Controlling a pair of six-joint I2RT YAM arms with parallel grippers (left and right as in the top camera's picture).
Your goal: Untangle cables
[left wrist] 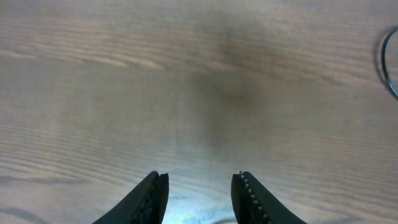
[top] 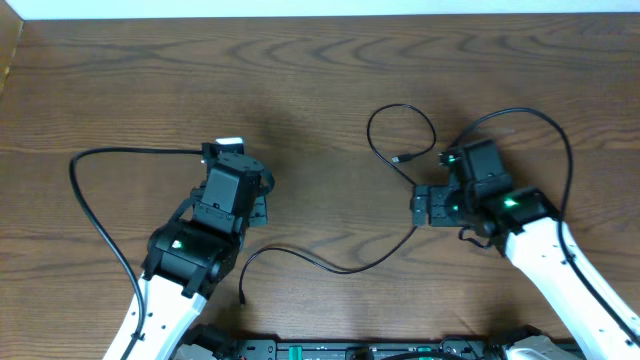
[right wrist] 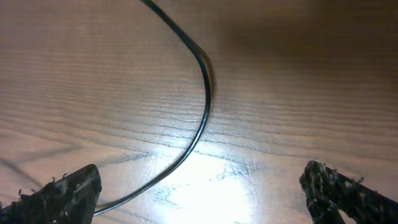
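A thin black cable (top: pixel 345 268) lies on the wooden table. It loops at the back (top: pixel 400 108) and runs forward to a loose end (top: pixel 243 298). Its small plug (top: pixel 400 158) rests inside the loop. My right gripper (top: pixel 416 206) hovers over this cable, open wide. In the right wrist view the black cable (right wrist: pixel 207 93) curves down between the fingers and passes close to the left fingertip (right wrist: pixel 81 186). My left gripper (top: pixel 230 158) stands apart at the left, its fingers (left wrist: pixel 155 193) parted over bare wood. A small white piece (top: pixel 228 144) shows on its wrist camera mount; I cannot tell what it is.
Thicker black arm wires (top: pixel 545 125) arc out from each wrist, one to the left (top: pixel 80 190) and one over the right arm. A short arc of cable (left wrist: pixel 388 62) shows at the right edge of the left wrist view. The table's far edge (top: pixel 320 14) is at the top.
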